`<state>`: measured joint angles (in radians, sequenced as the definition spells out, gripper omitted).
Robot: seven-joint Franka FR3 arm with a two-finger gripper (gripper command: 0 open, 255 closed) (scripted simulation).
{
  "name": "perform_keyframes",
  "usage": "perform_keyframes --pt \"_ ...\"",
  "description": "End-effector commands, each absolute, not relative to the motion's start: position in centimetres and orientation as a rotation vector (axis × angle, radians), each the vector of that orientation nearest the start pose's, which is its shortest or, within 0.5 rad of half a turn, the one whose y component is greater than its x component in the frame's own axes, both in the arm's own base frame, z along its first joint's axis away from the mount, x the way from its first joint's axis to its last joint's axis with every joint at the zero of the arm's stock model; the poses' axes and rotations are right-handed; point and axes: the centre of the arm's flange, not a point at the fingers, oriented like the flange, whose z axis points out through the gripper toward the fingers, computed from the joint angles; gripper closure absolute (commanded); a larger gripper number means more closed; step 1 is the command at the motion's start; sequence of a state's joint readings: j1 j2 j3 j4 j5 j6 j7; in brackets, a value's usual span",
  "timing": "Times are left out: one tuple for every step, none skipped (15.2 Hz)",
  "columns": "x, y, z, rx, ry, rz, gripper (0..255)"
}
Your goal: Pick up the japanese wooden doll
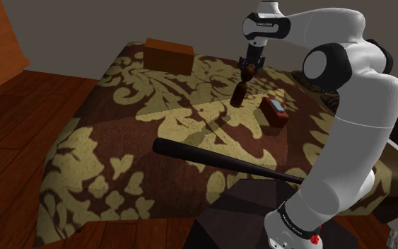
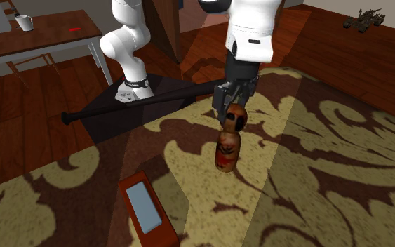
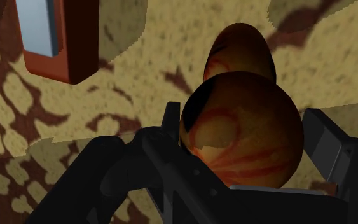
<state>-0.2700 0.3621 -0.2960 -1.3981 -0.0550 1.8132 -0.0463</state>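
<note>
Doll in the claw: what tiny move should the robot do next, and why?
Probably close the fingers on the doll's head, slowly. The gripper looks still open at the doll, with its head between the fingers, while its base seems to rest on the patterned cloth. The red box stands apart, so closing looks free.

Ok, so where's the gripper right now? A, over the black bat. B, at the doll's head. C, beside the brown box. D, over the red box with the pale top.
B: the gripper is down at the round head of the upright doll, well apart from the bat, the red box and the brown box.
</note>
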Motion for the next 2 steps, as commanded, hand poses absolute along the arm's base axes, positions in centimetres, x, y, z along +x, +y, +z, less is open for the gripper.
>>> perform_keyframes --pt "58.19 -33.8 52.2 -3.214 0.798 -0.031 255" --pt "58.19 -33.8 52.2 -3.214 0.798 -0.031 255"
